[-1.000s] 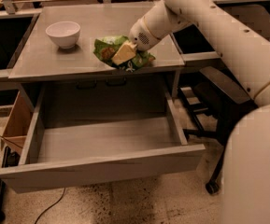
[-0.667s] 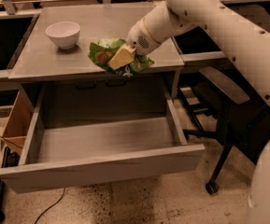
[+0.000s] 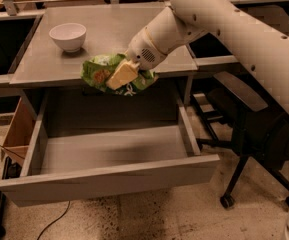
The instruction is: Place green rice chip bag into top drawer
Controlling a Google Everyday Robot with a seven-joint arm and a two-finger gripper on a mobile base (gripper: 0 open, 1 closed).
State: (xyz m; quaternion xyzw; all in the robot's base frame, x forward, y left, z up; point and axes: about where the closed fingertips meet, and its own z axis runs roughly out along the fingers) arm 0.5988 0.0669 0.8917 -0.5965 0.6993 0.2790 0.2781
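Note:
My gripper [image 3: 118, 77] is shut on the green rice chip bag [image 3: 98, 72], a wrinkly bright-green and white bag with orange-brown print. It holds the bag in the air just past the front edge of the grey table top [image 3: 44, 64], above the back of the open top drawer [image 3: 109, 176]. A yellowish finger [image 3: 121, 74] lies across the bag. The drawer is pulled far out and its grey inside is bare.
A white bowl [image 3: 68, 36] stands on the table top at the back left. A black wheeled chair [image 3: 244, 129] is to the right of the drawer. A brown box side [image 3: 20, 129] and a cable [image 3: 54, 219] are at the left on the floor.
My gripper has carried the bag forward and to the left, off the table's front edge and over the drawer opening. The drawer and bowl have not moved.

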